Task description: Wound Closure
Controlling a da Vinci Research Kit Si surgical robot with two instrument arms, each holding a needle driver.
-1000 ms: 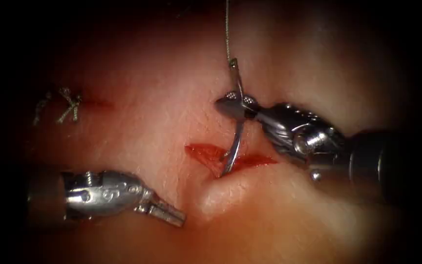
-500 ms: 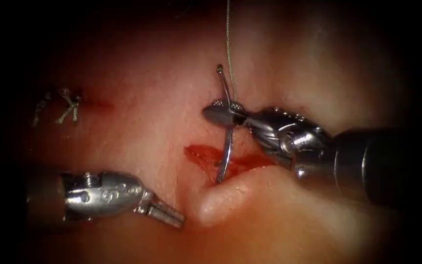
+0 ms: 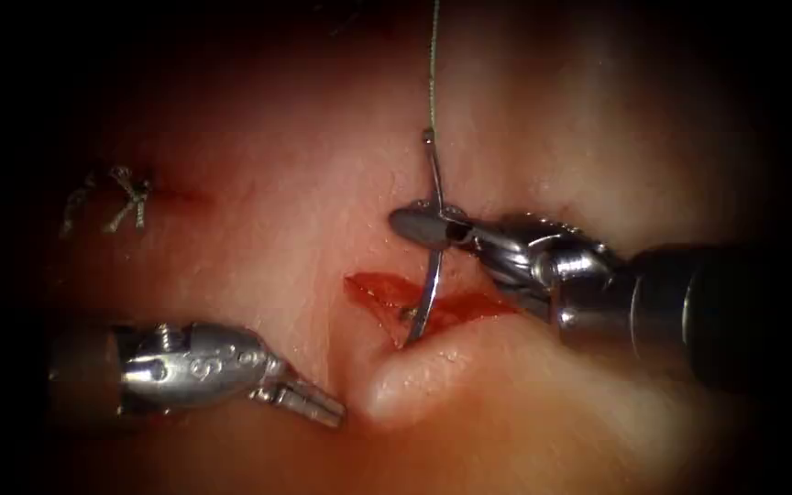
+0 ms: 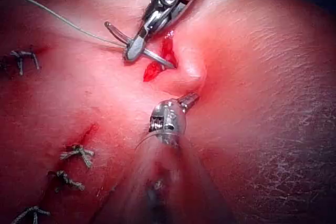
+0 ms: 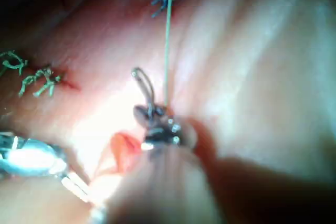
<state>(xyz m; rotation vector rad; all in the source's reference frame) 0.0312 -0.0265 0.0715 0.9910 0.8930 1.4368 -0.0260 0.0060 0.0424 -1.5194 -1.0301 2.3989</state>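
So in the endoscope view the right tool (image 3: 419,223) has its jaws clamped on the needle (image 3: 433,247) a bit back from the tail end, roughly a third of the way along the curve. That grip leaves the long pointed part free, and the point sits down in the open cut (image 3: 414,298) of the tissue (image 3: 277,238), at its lower lip, so my guess is it's held that way to steer the tip into the edge. The thread (image 3: 432,64) runs straight up from behind the right tool's jaws. The left tool (image 3: 318,405) is parked just left of the cut, jaws pressed together on nothing I can see, near the raised lip

Left wrist view: same deal, the left tool (image 4: 189,99) lies closed beside the bulge of tissue, the right tool (image 4: 135,51) pinching the needle (image 4: 152,56) over the cut (image 4: 157,64). Older stitches (image 4: 73,153) sit well off toward the tissue's edge

Right wrist view: the jaws (image 5: 152,116) grip the needle (image 5: 144,85), thread (image 5: 168,35) going away taut
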